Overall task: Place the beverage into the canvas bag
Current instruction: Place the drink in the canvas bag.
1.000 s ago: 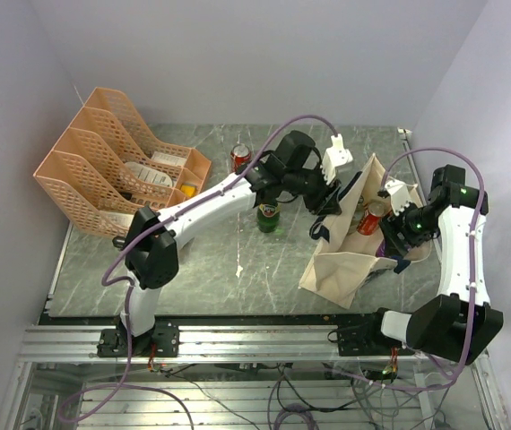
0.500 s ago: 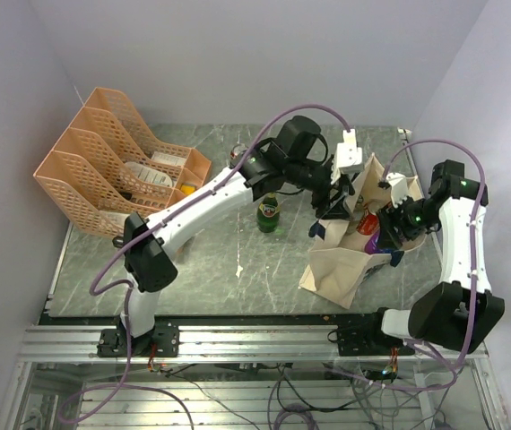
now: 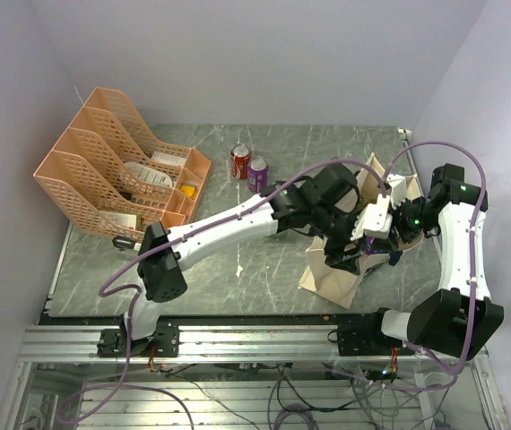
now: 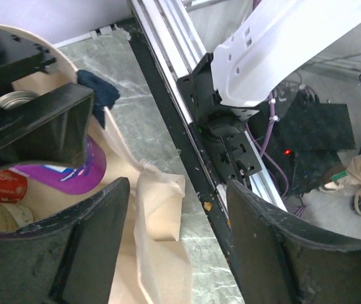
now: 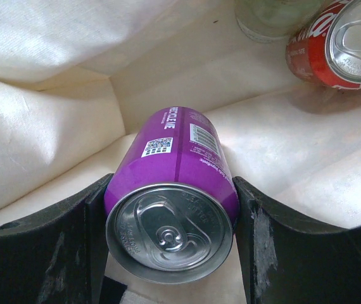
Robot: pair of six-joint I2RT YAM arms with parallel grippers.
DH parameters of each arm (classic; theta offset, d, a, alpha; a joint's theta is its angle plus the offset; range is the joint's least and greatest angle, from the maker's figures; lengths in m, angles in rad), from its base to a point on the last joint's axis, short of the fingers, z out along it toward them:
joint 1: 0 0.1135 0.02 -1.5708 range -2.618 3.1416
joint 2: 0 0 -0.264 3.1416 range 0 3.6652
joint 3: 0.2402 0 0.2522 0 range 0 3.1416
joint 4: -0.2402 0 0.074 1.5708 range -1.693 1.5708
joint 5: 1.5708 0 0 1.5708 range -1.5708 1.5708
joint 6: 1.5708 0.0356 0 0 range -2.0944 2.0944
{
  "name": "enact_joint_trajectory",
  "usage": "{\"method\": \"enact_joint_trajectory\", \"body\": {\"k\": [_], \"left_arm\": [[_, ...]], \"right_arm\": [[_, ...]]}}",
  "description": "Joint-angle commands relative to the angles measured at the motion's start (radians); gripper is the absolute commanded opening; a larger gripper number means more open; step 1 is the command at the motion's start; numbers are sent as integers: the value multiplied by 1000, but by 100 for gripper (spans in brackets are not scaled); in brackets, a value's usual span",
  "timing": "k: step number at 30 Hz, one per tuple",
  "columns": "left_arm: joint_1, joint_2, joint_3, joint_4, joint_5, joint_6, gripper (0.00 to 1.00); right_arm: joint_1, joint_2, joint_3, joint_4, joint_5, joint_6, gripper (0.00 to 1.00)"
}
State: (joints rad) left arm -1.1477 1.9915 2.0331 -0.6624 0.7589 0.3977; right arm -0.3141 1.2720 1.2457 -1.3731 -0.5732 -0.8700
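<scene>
Down inside the canvas bag point(image 3: 332, 269), the right gripper point(image 5: 171, 190) is clamped around the purple can point(image 5: 177, 171) on its side, so I'd ease it onto the cloth before letting go, while the left gripper point(image 4: 175, 187) gapes wide, empty, by the bag's mouth.

Left arm point(image 3: 229, 224) reaches far right, left claw point(image 4: 177, 247) spread open; right claw point(image 5: 171, 237) seemingly pinches purple can point(image 5: 177, 164).
</scene>
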Motion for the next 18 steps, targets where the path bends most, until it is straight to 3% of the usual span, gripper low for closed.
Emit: {"method": "enact_joint_trajectory", "body": {"k": [1,6,14,18], "left_arm": [[-27,50,3,-18,-57,59,70],[-35,90,38,-24,-83,85,62],[-94,73,-23,-80,-122,224,22],[-118,58,-94,-42,-155,272,10]], "right_arm": [[-8,-42,-5,-7,-36,30,29],[-8,-69,-11,-8,-18,37,29],[-8,-53,33,-7,-38,96,28],[-8,-5,75,4,-46,130,28]]}}
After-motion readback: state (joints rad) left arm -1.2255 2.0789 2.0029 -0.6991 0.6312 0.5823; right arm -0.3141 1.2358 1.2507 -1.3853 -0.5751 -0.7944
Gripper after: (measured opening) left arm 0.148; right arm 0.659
